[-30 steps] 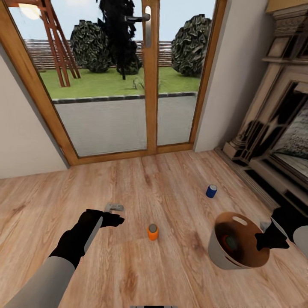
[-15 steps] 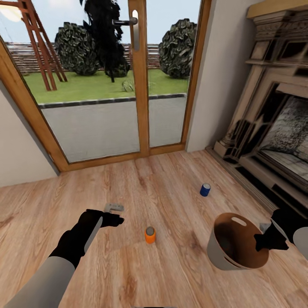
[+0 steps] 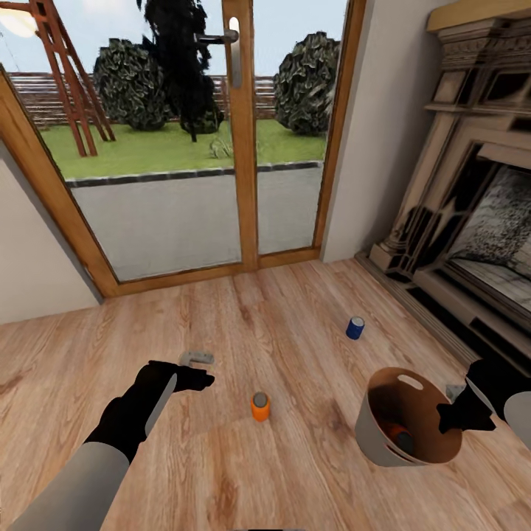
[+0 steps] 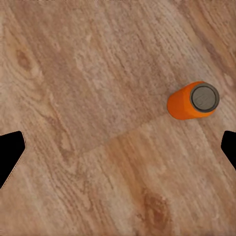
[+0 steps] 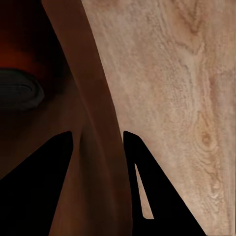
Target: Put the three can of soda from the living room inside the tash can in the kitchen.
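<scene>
In the head view an orange can of soda [image 3: 259, 406] stands upright on the wood floor, and a dark blue one [image 3: 355, 327] stands farther off toward the fireplace. My left gripper [image 3: 200, 380] hovers open to the left of the orange can [image 4: 192, 101], its fingertips [image 4: 11, 152] wide apart. My right gripper [image 3: 447, 417] is shut on the rim of the trash can [image 3: 380, 442], which is grey outside and brown inside. The bin wall [image 5: 96, 123] sits pinched between the right fingers [image 5: 147, 187]. Another orange can [image 3: 398, 436] lies inside the bin.
Wood-framed glass doors [image 3: 240, 140] close off the far side. A dark ornate fireplace [image 3: 472, 221] lines the right wall. A small grey piece [image 3: 197, 358] is part of my left gripper. Open plank floor [image 3: 280, 479] spreads around the cans.
The head camera swung early on, shifting the whole picture. The orange can inside the bin has settled lower against its near wall. Both arms keep their pose.
</scene>
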Robot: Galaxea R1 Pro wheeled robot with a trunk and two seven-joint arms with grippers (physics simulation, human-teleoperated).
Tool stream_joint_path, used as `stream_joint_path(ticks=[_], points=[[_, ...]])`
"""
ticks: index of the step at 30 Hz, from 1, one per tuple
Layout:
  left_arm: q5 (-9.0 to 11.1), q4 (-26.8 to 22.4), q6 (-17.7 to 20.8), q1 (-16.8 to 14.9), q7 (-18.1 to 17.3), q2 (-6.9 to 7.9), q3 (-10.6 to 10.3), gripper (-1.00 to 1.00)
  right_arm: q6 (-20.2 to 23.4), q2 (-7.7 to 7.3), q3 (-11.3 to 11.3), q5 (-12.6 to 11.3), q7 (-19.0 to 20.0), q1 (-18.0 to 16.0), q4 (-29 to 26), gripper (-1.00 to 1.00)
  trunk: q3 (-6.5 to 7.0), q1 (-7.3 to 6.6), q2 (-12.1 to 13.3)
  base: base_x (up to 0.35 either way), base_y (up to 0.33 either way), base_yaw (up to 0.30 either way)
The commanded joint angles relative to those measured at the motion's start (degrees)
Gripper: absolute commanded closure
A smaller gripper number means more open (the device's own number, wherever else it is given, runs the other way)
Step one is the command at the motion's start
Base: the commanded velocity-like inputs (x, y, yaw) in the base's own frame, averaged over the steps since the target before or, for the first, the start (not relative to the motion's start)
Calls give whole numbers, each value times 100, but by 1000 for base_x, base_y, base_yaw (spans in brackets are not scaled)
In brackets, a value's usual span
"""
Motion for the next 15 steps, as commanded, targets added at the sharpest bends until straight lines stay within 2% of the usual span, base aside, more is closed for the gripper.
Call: stream_joint_path(ticks=[1,10,15], points=[[-7,1,-1,0,0,0,0,-100,29,4,-84,-125,3,10,-3,100,1,0,0,130,146,0],[-23,2,-1,0,0,0,-3,-100,29,15,-84,-125,5,72,-17,100,1,0,0,250,173,0],[-32,2,-1,0,0,0,-8,-100,29,19,-84,-125,5,76,-20,100,1,0,0,302,79,0]])
